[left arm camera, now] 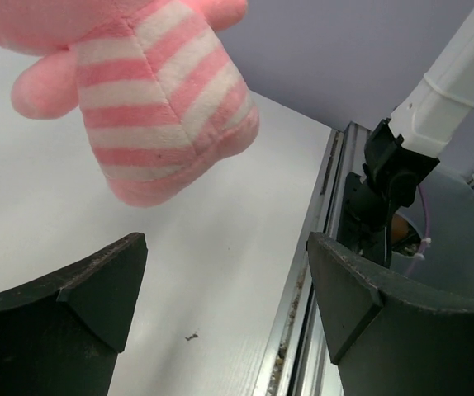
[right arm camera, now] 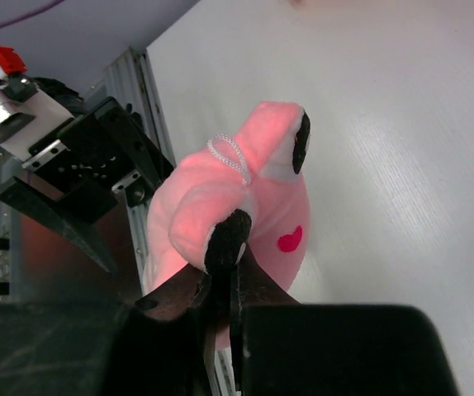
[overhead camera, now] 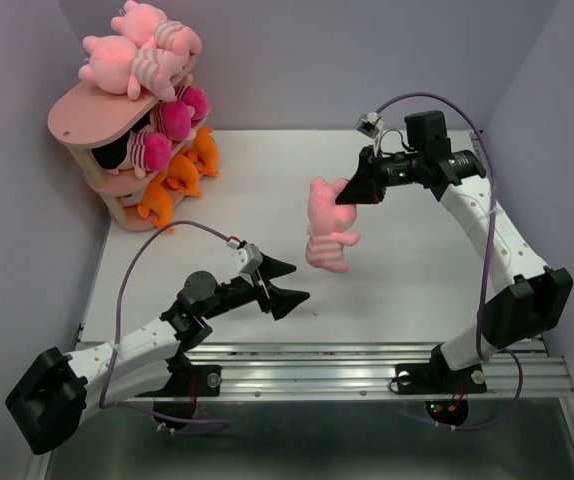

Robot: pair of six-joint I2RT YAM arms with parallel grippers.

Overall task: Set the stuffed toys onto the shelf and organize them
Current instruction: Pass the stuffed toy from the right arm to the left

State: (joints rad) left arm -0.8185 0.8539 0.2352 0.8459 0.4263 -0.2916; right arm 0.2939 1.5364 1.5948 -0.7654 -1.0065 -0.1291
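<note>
Shelf (overhead camera: 77,125) stands at the far-left corner of the bench (overhead camera: 417,290), with pink striped animals (overhead camera: 137,50) piled on its top board, magenta-clothed dolls (overhead camera: 172,118) on the middle one and orange toys (overhead camera: 172,180) lowest. Nearer, the left end effector (overhead camera: 300,282) hovers low, jaws spread wide and holding nothing. Just right of it, another pink striped animal (overhead camera: 325,232) hangs clear of the surface, pinched at the head by the clamped right end effector (overhead camera: 343,196).

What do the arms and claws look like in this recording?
The left arm and right arm have white links with black joints. The left claw and right claw have black wedge-shaped fingers. A purple cable loops along each arm.
</note>
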